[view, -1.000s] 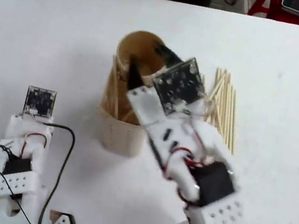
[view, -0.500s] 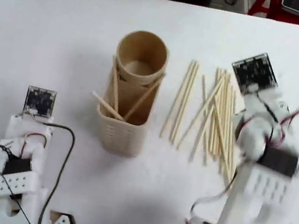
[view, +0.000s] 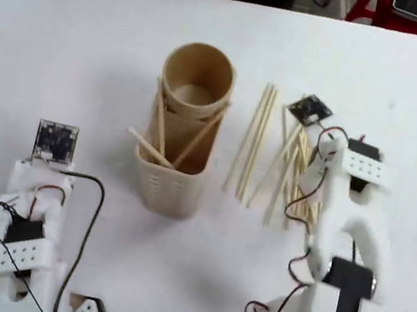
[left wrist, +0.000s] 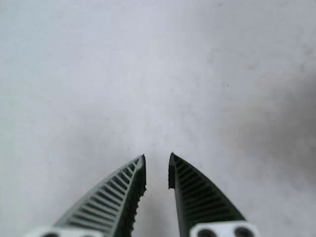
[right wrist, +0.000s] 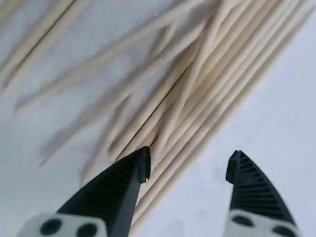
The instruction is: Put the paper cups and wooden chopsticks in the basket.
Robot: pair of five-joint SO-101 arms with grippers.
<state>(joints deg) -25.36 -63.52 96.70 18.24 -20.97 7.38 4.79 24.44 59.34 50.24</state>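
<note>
A tan basket (view: 164,185) stands at the table's middle with a paper cup (view: 197,81) and a few wooden chopsticks (view: 158,127) leaning inside it. To its right, loose chopsticks (view: 255,144) lie spread on the table. My right arm (view: 342,220) is bent over this pile. My right gripper (right wrist: 190,158) is open just above the chopsticks (right wrist: 197,84), with nothing between its fingers. My left arm (view: 35,198) is at the front left. My left gripper (left wrist: 157,158) points at bare table, its fingertips a narrow gap apart and holding nothing.
The white table (view: 68,34) has free room to the left of the basket and along the back. A red frame (view: 364,6) and dark floor lie beyond the far edge.
My right arm swung from over the basket to the right and has come down over the loose chopsticks. The left arm has not moved.
</note>
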